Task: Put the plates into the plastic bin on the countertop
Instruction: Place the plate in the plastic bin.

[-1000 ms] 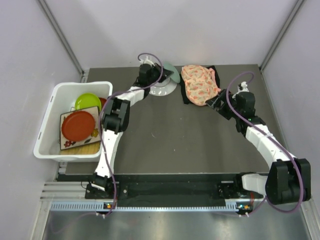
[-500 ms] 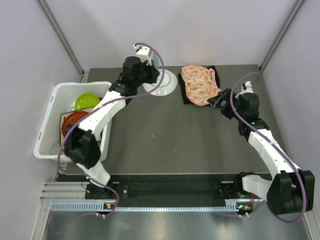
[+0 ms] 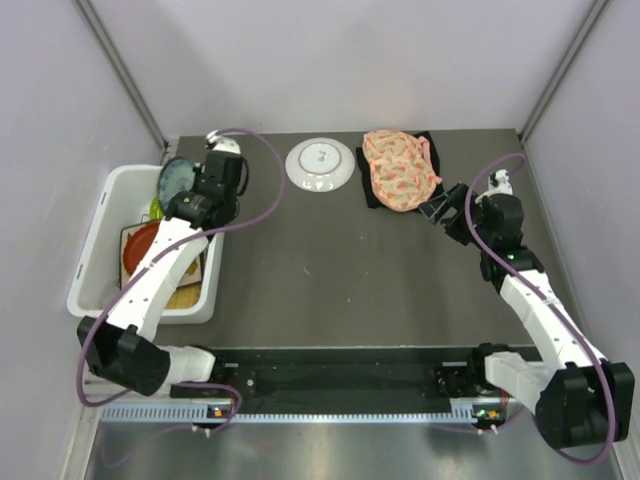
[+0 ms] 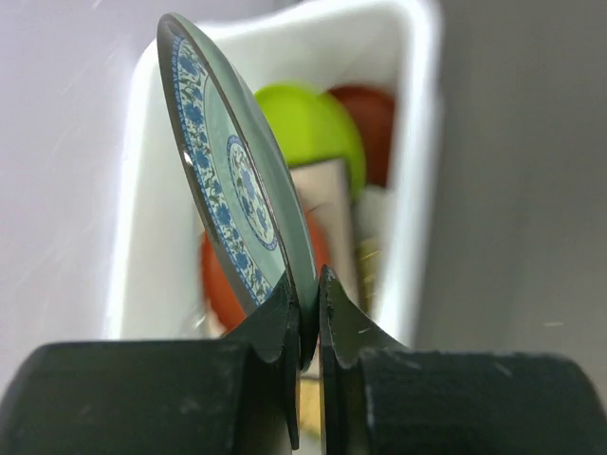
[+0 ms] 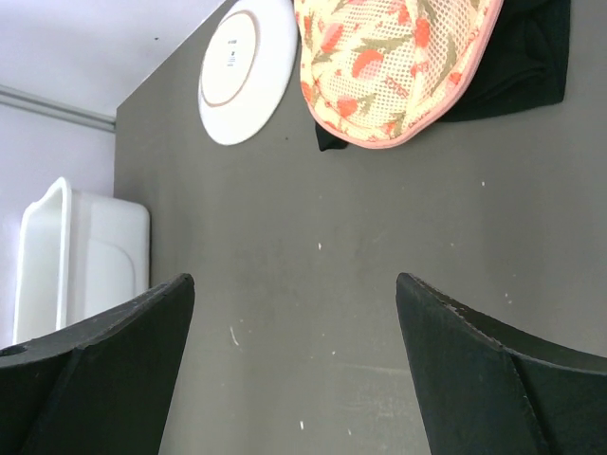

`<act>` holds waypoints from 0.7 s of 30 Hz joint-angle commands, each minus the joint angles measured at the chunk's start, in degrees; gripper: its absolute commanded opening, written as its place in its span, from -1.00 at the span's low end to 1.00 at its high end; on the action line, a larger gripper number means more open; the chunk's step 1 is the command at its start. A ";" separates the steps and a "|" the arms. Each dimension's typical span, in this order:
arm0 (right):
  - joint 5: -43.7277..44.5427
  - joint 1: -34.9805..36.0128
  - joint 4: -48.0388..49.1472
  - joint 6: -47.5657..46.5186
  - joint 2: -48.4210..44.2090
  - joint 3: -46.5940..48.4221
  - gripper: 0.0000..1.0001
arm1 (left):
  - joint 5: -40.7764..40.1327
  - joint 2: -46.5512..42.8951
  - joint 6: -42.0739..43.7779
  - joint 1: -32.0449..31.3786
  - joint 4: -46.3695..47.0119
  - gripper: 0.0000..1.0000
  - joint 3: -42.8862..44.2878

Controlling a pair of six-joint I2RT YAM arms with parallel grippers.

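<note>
A pale green plate with a blue floral rim (image 4: 237, 180) stands on edge, and my left gripper (image 4: 308, 303) is shut on its rim. In the top view that plate (image 3: 178, 180) and left gripper (image 3: 192, 193) hang over the back right part of the white plastic bin (image 3: 90, 262). The bin (image 4: 417, 190) holds a lime plate (image 4: 313, 123), a red round plate (image 3: 145, 250) and a square floral plate (image 4: 327, 199). A white plate (image 3: 320, 164) lies on the dark countertop (image 3: 340, 270) at the back. My right gripper (image 3: 440, 213) is open and empty above the countertop.
A pink floral fabric piece (image 3: 400, 170) lies over a black cloth (image 5: 531, 57) at the back right, next to the white plate (image 5: 248, 71). Pale walls close in the countertop on three sides. The bin's corner (image 5: 57, 256) shows at the left of the right wrist view.
My left arm has swung left from the white plate to above the bin, carrying the pale green plate. The white plate now lies uncovered. My right arm has shifted slightly.
</note>
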 commanded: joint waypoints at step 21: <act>-1.75 -0.64 -2.05 -1.76 -3.44 1.00 0.75 | -0.05 14.54 -2.93 19.30 -3.99 -1.00 -4.57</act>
